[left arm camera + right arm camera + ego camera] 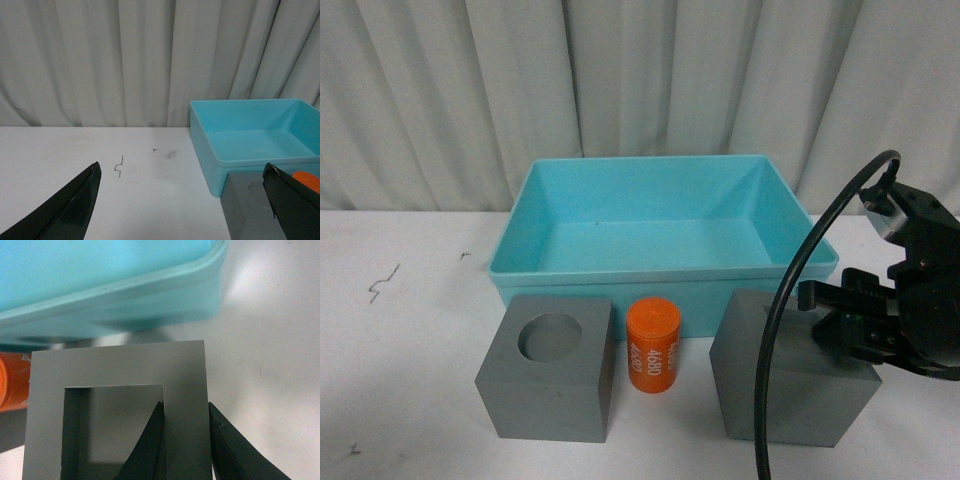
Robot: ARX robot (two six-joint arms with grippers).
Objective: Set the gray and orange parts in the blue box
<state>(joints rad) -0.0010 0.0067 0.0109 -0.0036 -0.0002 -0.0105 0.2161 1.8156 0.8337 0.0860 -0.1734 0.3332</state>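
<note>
Right gripper (185,405) straddles the right wall of the square-recess cube (120,365); whether it is clamped cannot be told. Recommend confirming a firm grip, then lifting straight up to clear the blue box (125,296) rim. Left gripper (182,167) has its jaws apart.

I work over a white tabletop (410,340), matte and a little scuffed. Behind it hangs a pale gray-white curtain (450,90) in soft vertical folds, closing off the whole back of the scene down to the table's far edge. On my left side a thin dark squiggle (119,167) marks the surface. A smaller dark tick (155,149) lies nearer the curtain, with a faint gray smudge (171,154) just beside it.
</note>
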